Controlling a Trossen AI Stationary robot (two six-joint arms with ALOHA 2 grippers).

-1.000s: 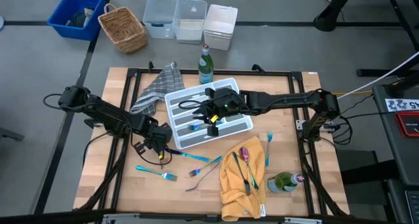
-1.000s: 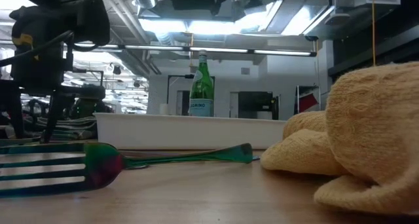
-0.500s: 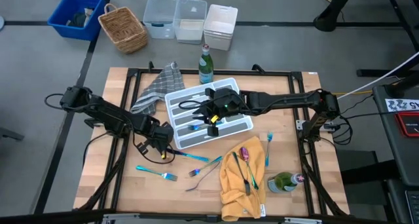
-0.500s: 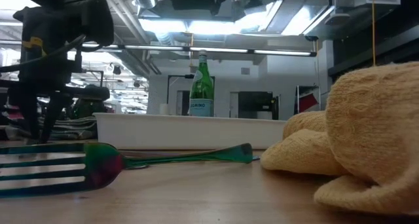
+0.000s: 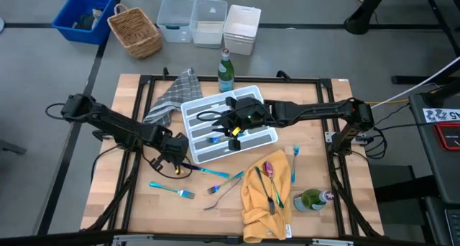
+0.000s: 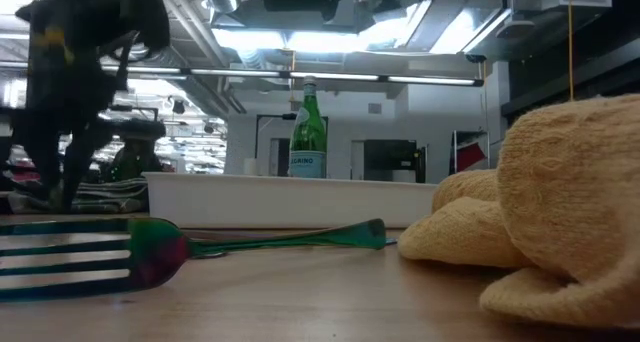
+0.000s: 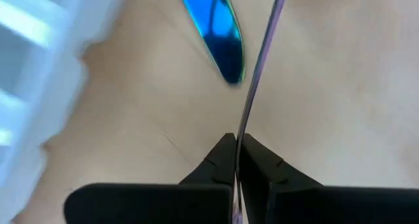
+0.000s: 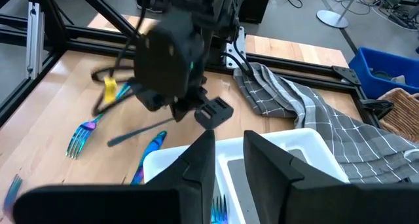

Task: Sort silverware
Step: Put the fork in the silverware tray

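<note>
My left gripper (image 5: 175,162) stands at the table's left, just before the white divided tray (image 5: 267,137), shut on a slim purplish piece of silverware (image 7: 260,60) that looks dark in the right wrist view (image 8: 137,132). A blue knife (image 7: 219,27) lies flat on the wood beside it. Blue forks (image 5: 172,189) (image 5: 219,187) lie nearer the front edge, and one fork fills the low view's foreground (image 6: 90,257). A spoon (image 5: 268,168) and a dark piece (image 5: 272,206) rest on a yellow cloth (image 5: 262,203). My right gripper (image 8: 229,158) hovers open over the tray. My left gripper pinches the thin shaft (image 7: 243,119) of the purplish piece between its two fingertips (image 7: 219,155). The fingers come from above, pointing down, and lie across the shaft. The piece runs about level out from the fingers; I cannot tell whether it is clear of the wood.
A grey checked cloth (image 5: 172,95) and a green bottle (image 5: 226,70) stand behind the tray. A blue piece (image 5: 213,139) lies in the tray. A green object (image 5: 310,200) sits at the front right. Bins and a basket (image 5: 134,32) stand beyond the table's far edge.
My left gripper has shut its fingers on the purplish piece, rolled its wrist somewhat and risen a little. My right gripper has kept still over the tray.
</note>
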